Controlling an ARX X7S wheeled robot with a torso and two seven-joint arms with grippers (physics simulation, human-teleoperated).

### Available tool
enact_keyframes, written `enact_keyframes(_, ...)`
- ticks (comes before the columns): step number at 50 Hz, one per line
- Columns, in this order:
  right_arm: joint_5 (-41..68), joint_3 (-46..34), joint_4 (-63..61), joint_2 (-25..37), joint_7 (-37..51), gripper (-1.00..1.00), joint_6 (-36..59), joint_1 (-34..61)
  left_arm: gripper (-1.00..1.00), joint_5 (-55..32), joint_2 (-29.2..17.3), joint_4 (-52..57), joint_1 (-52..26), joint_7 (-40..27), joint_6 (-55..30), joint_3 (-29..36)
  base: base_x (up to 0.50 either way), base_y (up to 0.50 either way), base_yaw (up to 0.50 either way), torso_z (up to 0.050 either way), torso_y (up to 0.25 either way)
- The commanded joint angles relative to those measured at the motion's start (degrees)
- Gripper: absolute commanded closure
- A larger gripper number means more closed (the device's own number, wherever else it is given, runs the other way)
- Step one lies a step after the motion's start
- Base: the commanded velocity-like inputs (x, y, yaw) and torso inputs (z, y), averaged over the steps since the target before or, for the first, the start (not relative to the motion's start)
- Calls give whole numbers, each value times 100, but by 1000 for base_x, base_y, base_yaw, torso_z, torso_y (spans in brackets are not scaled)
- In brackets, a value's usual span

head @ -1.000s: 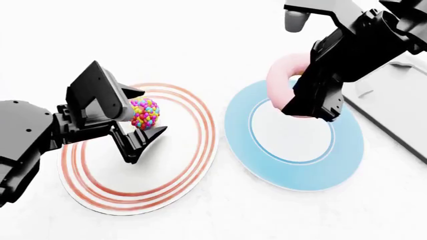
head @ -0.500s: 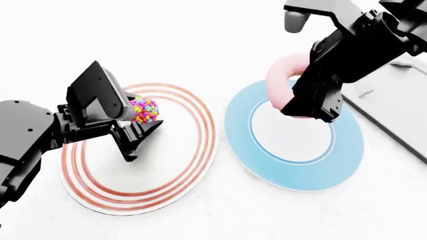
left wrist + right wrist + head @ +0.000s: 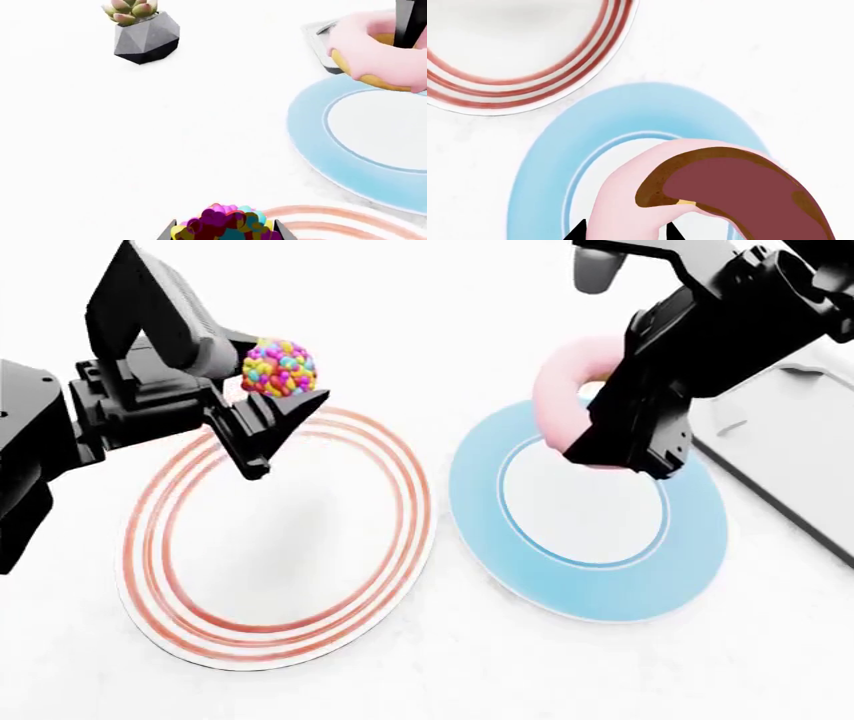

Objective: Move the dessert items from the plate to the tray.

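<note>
A: Is the tray (image 3: 787,430) loaded?
B: Not yet, as far as visible. The right gripper (image 3: 617,455) jaws clench the donut (image 3: 567,380) above the blue plate (image 3: 587,570); the left gripper (image 3: 254,410) jaws clench the candy ball (image 3: 278,367) above the red-ringed plate (image 3: 267,630).

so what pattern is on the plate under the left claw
Concentric red rings on white, clearest in the head view.

A plain white tabletop (image 3: 441,680) fills every view, evenly lit. A small succulent in a grey faceted pot (image 3: 144,36) stands on it.
</note>
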Motion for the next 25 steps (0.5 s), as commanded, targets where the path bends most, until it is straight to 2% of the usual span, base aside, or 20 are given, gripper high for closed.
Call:
enact_keyframes(1,70,141,-132,60,118,100,89,43,100,-235,205,-94,-525,-79,-262,-215,0,0,0,0,0)
enact_keyframes(5,106,164,-199,89,162,100,157,47,100,-264,230,-67,-519,-113,-310,-226,0,0,0,0,0)
enact_keyframes(25,164,158,-171,69,216,100,243,151,100,-252,193,-34,-216,-170,-142,-204,-277,-500,0,0,0)
